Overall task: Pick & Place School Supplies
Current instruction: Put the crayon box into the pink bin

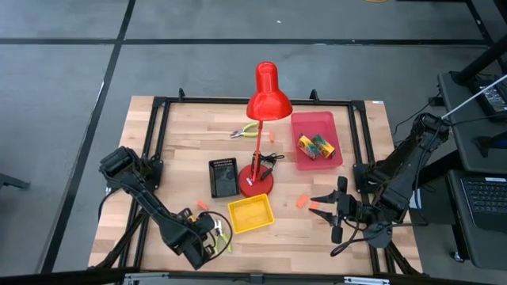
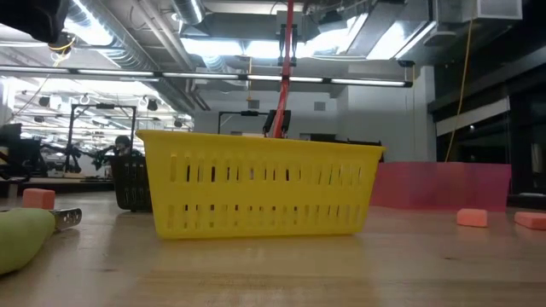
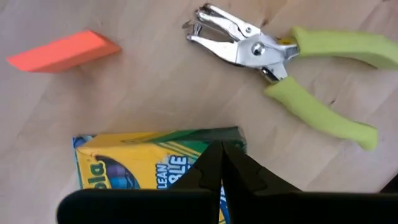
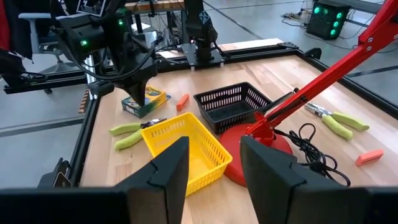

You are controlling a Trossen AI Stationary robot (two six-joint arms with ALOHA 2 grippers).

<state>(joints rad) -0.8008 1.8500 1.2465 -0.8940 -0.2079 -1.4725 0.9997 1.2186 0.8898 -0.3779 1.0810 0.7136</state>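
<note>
The left hand [image 1: 207, 234] is down at the front of the wooden surface [image 1: 190, 134], just left of the yellow basket [image 1: 250, 213]. In its wrist view the two dark fingers [image 3: 217, 168] are pressed close together, right over a yellow-and-green crayon box [image 3: 149, 163]. They do not hold the box. The box lies flat on the wood. Near it are pliers with yellow-green handles [image 3: 292, 68] and one orange piece [image 3: 62, 51].

The right hand [image 1: 326, 207] is at the front right of the surface. Its fingers [image 4: 161, 174] are partly open, and it holds nothing. Two orange pieces [image 1: 305, 203] lie just beside it.

Two more crayon boxes [image 1: 316, 146] sit inside the pink tray [image 1: 305, 123] at the back right. Another pair of pliers [image 1: 245, 131] lies at the back, near the top of the tall red lamp [image 1: 265, 99]. The lamp's round base [image 1: 256, 184] stands in the middle, next to a black basket [image 1: 223, 177]. One orange piece [image 1: 201, 205] lies between the black basket and the left hand.
</note>
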